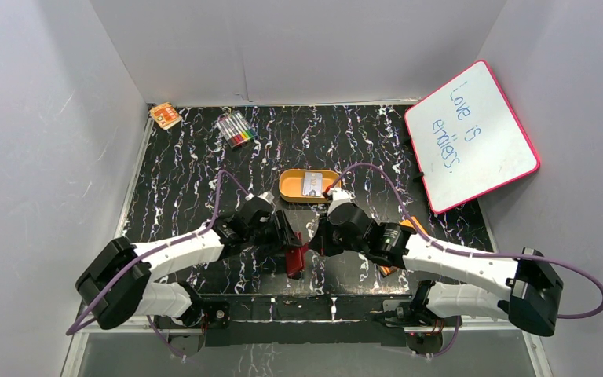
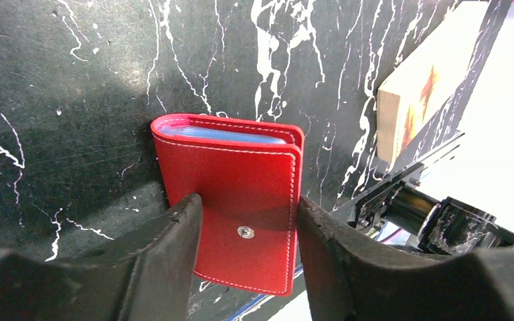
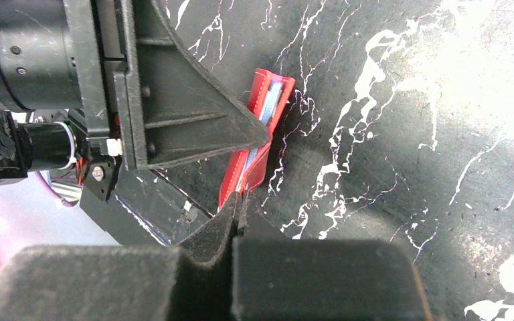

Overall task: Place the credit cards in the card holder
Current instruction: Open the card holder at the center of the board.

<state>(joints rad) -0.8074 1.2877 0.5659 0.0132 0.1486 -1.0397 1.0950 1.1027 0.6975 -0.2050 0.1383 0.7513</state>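
Slippage is the chief risk. The card holder (image 2: 241, 167) is stood on edge and clamped between the fingers of the left gripper (image 2: 247, 204). These are narrowed onto its two side edges near the snap, so the open end is left free beyond the fingertips. If the squeeze is eased, or the smooth red cover is pushed sideways, the holder may be tipped flat or twisted out.

The right gripper (image 3: 239, 207) is pressed fully together, with its tips set against the holder's near corner. Whether a bit of cover is pinched cannot be told. A pull there could spring the fold open unevenly.

The near edge of the table (image 2: 73, 100) lies just behind both sets of fingers, so anything dropped backward may be lost over it. Open room is left ahead of the fingertips, where one card (image 1: 312, 184) is seen lying in an orange tin (image 1: 283, 187), well apart from the holder.
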